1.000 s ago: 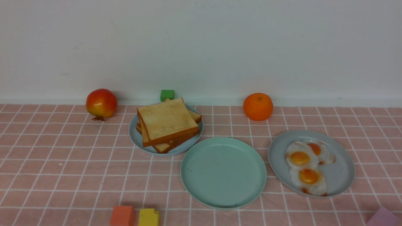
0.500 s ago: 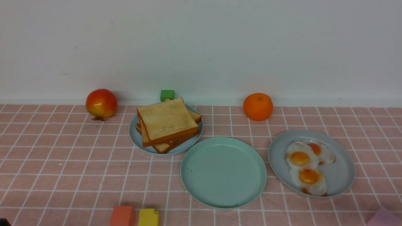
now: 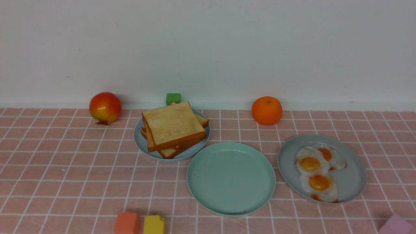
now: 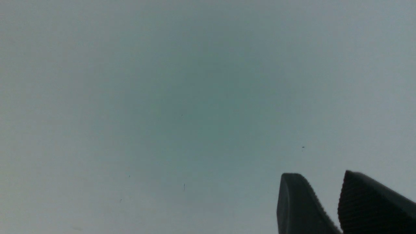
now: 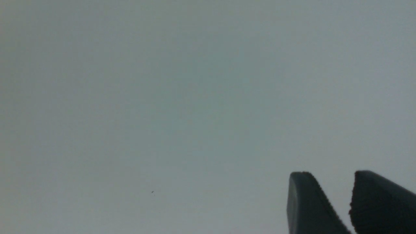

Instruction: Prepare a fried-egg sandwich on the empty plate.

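Right now nothing has been built, so you are at the very start. Your green plate (image 3: 231,178) lies bare at the middle of the checked cloth (image 3: 65,169), and no sandwich is on it yet. Its place looks chosen to serve both arms: the toast (image 3: 174,128) is stacked on a grey-blue plate (image 3: 140,141) just beside it on the left and a little farther back, while the three fried eggs (image 3: 310,163) lie on a second grey-blue plate (image 3: 352,182) just beside it on the right. I judge that each arm is meant to fetch from its own side and set down in the middle.

Neither arm shows in the front view. In each wrist view you see only the fingertips against a plain pale surface, and I cannot tell what that surface is. The left gripper (image 4: 320,182) has its jaws a little apart with nothing between them, and the right gripper (image 5: 331,180) looks the same: released and empty.

Your first move, as I read it, is a slice of toast onto the green plate; the top slice sits skewed on the stack, so an edge is free to grasp.

Leave alone the red fruit (image 3: 105,107), the orange (image 3: 266,110) and the green block (image 3: 173,98) at the back. The orange block (image 3: 126,223) and yellow block (image 3: 153,225) at the near edge lie where the left arm may pass.
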`<action>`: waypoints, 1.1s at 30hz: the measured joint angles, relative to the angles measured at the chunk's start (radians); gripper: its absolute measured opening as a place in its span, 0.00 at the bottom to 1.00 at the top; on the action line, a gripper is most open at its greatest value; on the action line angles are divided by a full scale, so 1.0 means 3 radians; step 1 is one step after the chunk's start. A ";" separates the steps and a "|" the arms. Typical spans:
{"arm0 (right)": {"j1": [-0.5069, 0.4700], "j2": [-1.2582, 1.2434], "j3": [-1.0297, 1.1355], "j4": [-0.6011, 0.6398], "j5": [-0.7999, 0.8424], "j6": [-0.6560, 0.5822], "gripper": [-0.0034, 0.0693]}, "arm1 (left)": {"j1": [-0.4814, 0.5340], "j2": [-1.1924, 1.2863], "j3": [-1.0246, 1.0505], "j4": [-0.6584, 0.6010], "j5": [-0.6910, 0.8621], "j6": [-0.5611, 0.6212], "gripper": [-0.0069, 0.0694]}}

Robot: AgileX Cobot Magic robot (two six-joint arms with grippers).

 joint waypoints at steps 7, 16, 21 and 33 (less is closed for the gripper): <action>0.0000 0.0949 -0.0915 -0.0190 0.1452 -0.0004 0.38 | 0.0000 0.1304 -0.0866 -0.0073 0.0986 0.0040 0.41; 0.0083 0.1703 -0.0781 0.0079 0.2420 -0.0031 0.38 | 0.0000 0.2622 -0.0925 -0.0377 0.1179 -0.0156 0.41; 0.0200 0.1955 -0.0767 0.0528 0.2935 -0.0443 0.38 | 0.0000 0.3323 -0.1250 -0.0770 0.1630 -0.0023 0.41; 0.0269 0.2191 -0.0767 0.1020 0.3136 -0.1041 0.38 | -0.0009 0.5169 -0.3331 -0.1320 0.2920 0.0755 0.41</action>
